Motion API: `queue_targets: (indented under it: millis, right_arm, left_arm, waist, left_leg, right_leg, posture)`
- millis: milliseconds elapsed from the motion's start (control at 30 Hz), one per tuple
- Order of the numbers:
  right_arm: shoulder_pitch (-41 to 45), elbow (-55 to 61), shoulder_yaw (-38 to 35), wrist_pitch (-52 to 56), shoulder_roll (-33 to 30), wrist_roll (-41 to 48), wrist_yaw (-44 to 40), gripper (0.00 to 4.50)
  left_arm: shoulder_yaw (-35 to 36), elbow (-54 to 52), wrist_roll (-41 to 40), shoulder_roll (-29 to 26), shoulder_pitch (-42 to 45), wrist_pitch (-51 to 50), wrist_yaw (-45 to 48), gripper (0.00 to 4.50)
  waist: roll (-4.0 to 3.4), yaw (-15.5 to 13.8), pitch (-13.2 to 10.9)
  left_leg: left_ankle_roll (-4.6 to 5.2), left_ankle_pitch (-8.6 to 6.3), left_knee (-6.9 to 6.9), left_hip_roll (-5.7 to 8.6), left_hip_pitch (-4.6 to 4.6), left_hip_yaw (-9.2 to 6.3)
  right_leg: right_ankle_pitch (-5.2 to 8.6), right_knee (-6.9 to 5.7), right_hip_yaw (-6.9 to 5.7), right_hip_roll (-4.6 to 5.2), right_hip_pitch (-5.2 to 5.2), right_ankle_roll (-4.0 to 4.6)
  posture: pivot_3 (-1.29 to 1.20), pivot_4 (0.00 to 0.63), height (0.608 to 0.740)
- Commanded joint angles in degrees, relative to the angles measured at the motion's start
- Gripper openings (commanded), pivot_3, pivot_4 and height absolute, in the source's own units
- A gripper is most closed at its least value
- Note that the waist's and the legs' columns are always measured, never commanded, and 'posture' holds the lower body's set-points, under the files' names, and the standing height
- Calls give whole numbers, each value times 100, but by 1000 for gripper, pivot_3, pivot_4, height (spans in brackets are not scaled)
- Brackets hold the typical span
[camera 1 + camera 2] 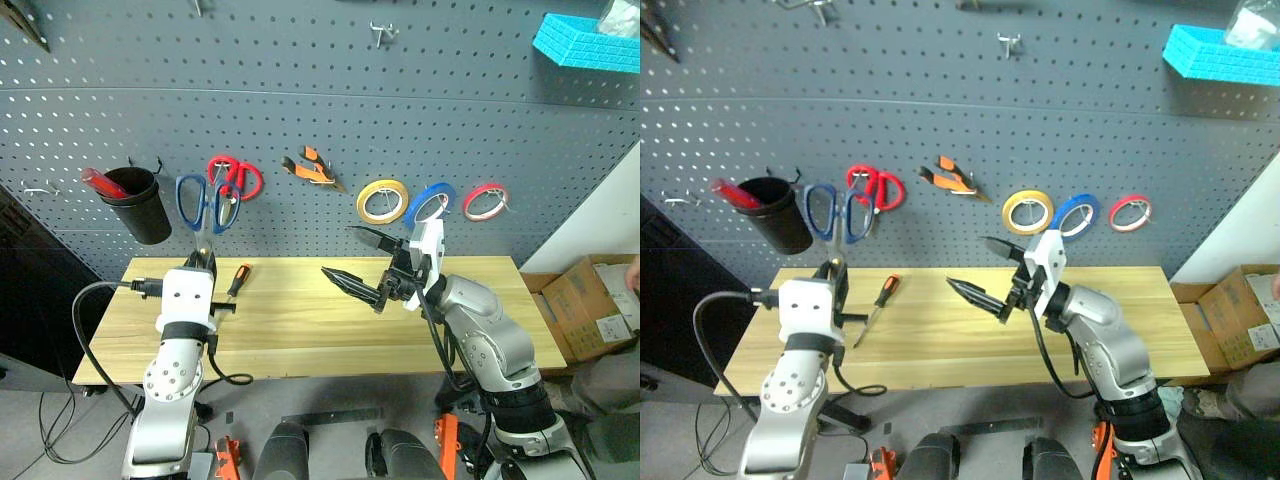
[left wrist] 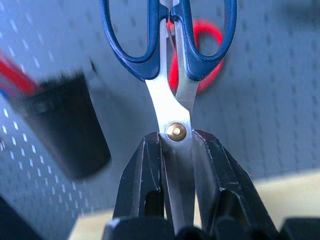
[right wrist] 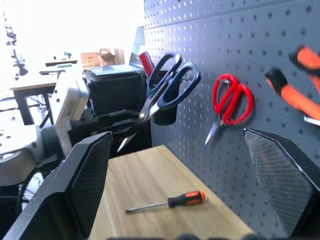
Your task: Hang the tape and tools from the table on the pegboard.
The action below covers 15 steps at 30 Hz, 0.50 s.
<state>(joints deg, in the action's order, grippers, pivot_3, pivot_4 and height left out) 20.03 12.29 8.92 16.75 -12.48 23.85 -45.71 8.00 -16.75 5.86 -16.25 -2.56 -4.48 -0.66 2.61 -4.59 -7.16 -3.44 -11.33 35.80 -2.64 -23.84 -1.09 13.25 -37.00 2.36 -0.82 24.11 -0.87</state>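
While left hand (image 2: 176, 165) pinches scissors (image 1: 205, 205) blades, handles up by pegboard (image 1: 330, 90), right hand (image 1: 365, 265) spread

We see the head views evenly and fairly brightly lit from overhead, with the pegboard (image 1: 300, 110) a flat grey that darkens toward the lower left corner. The table (image 1: 300, 320) takes soft light without glare, and the yellow roll (image 1: 381, 201) casts a short faint shadow on the board behind it. Straight lines bow slightly near the edges of both head views. In the left wrist view the scissors (image 2: 170, 65) are sharp with a bright sheen on the blades, while the black cup (image 2: 65, 125) behind them is smeared and out of focus. In the right wrist view a window area (image 3: 75, 25) is blown out to white, and the pliers (image 3: 295, 90) are blurred.
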Motion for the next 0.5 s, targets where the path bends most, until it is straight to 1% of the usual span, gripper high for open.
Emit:
queue_targets:
  millis: [33, 267, 500]
  right_arm:
    - [109, -20, -33, -245, 15, -18, -19, 4500]
    - [68, 63, -43, -237, -19, -52, 96, 4500]
    - [64, 125, -81, -218, -91, -82, 232, 4500]
  left_arm:
    - [107, 170, 13, -65, 316, 171, 23, 500]
    - [48, 589, -343, -37, 732, 42, 429, 500]
    - [139, 1053, -754, 15, 1113, -191, 737, 500]
  waist:
    - [-3, 0, 18]
    - [-3, 2, 81]
    - [-1, 2, 89]
  left_leg:
    - [0, 0, 0, -1, 1, -1]
    - [0, 1, 8, -3, 7, -2]
    - [1, 1, 19, -3, 9, -2]
  right_leg:
    - [-1, -3, -1, -1, 1, 0]
    - [-2, -16, 0, -7, -2, 1]
    - [-3, -30, 1, -8, -2, 1]
  posture:
    - [234, 26, 740]
    - [208, 25, 740]
    - [189, 27, 740]
